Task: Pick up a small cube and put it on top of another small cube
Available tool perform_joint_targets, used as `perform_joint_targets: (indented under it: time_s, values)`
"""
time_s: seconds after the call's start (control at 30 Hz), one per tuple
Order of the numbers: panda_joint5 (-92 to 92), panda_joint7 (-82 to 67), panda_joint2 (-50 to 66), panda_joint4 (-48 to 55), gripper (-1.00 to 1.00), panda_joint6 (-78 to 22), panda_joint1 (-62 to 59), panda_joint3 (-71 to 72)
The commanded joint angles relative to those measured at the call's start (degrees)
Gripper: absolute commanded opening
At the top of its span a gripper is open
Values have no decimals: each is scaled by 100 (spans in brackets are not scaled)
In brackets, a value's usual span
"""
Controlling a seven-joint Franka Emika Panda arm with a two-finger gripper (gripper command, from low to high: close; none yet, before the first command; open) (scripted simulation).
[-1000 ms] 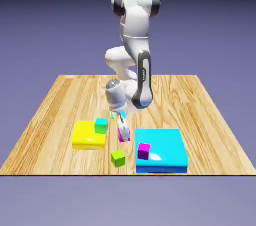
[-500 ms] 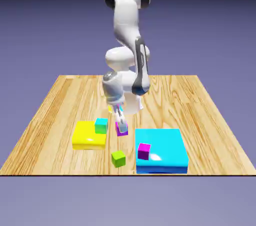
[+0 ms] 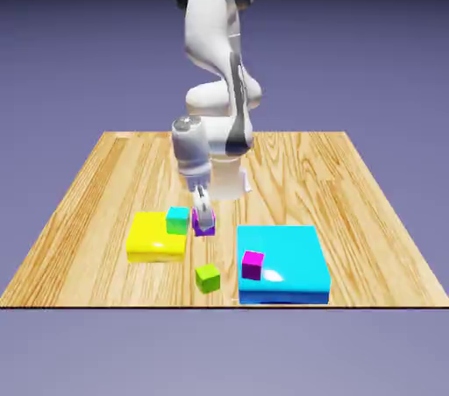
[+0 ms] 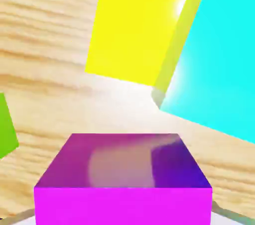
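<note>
In the exterior view, a magenta-purple cube (image 3: 203,224) is being held between the closed-in fingers of the gripper (image 3: 204,221), just beside the small teal cube (image 3: 177,221), which is being supported by the yellow slab (image 3: 156,247).

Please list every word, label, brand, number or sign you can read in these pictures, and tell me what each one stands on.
No text can be read for certain. The white robot arm may carry small lettering on its dark panel, too blurred to make out. The purple cube, the lime-green cube and the flat cyan slab show no writing.
</note>
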Motion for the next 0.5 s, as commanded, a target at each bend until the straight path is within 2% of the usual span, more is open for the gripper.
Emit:
perform_joint_targets:
  time_s: [0.0, 0.47]
  values:
    - [-60, -226, -71, 36, -100, -156, -199, 154]
    - [-887, -3381, -1066, 514, -100, -2255, -3106, 2281]
